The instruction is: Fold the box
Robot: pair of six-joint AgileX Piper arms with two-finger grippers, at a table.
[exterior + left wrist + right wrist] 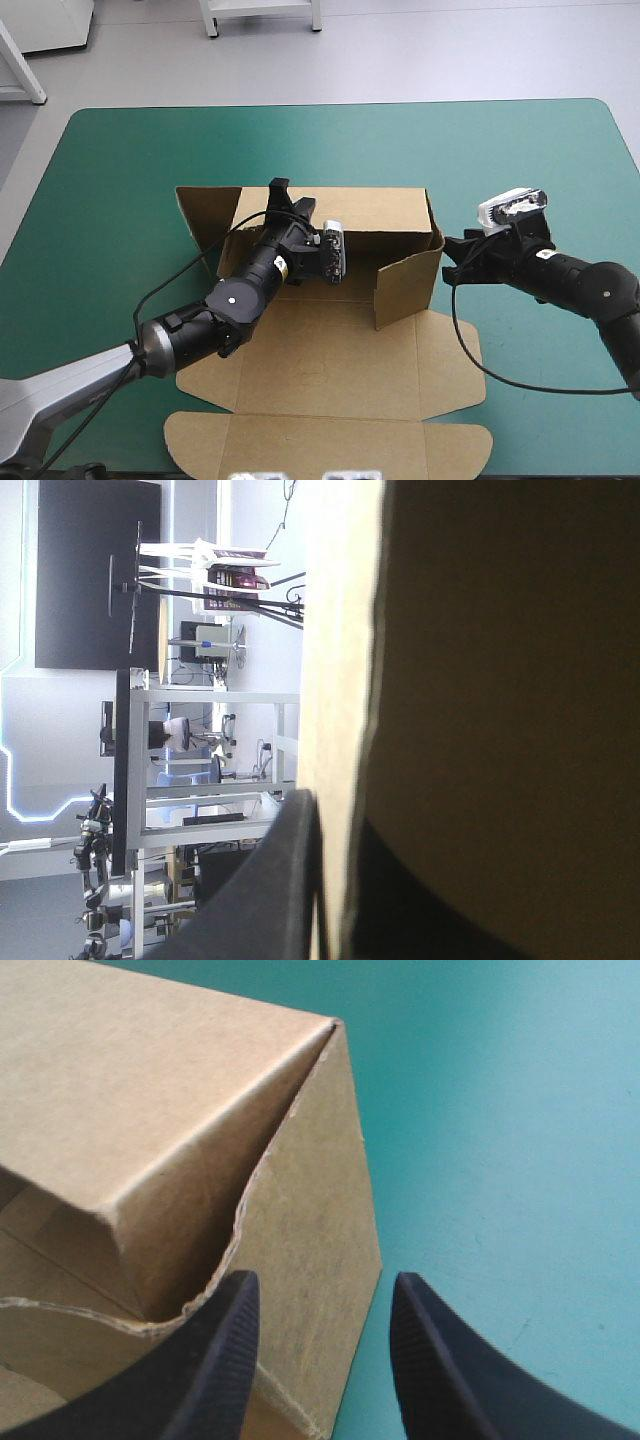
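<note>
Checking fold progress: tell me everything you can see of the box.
The box is one cut sheet of brown board. Far wall and right wall stand up, the left end flap splays outward; base and lid, with rounded tabs, lie flat toward the near edge. The left claw is shut on the far wall's top edge; the right claw is part shut at the right wall.
</note>
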